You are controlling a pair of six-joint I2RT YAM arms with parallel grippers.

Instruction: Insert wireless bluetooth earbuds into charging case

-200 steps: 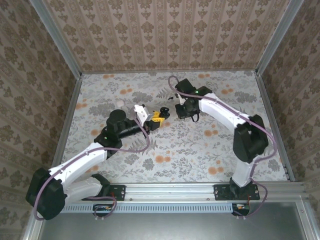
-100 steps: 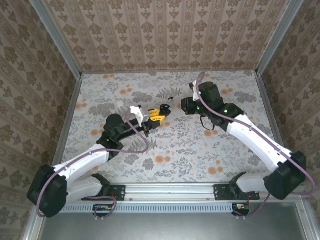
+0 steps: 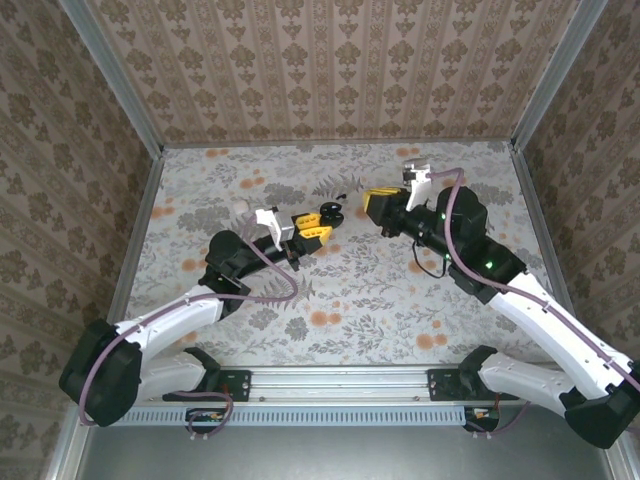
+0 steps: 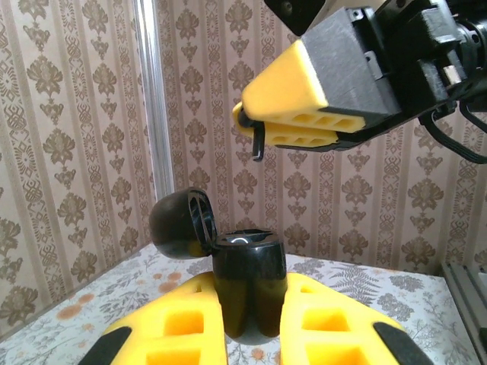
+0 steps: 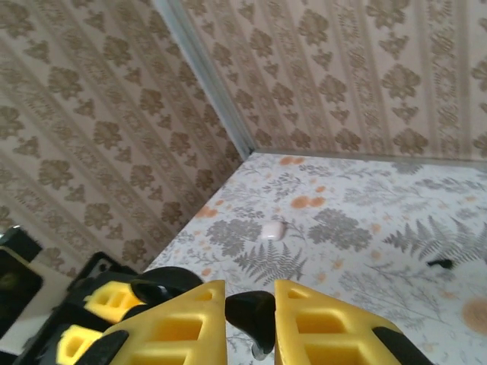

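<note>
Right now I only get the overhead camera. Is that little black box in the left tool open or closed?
Observer: Open. The left wrist camera shows the charging case upright in the left tool, its lid hinged back.
Operator: Does the other tool carry anything?
Observer: Yes. The right wrist camera shows a black earbud pinched in the right tool.
Operator: Are the two touching?
Observer: No. In the left wrist camera the right tool hangs above the case, with a clear gap between them.
</note>
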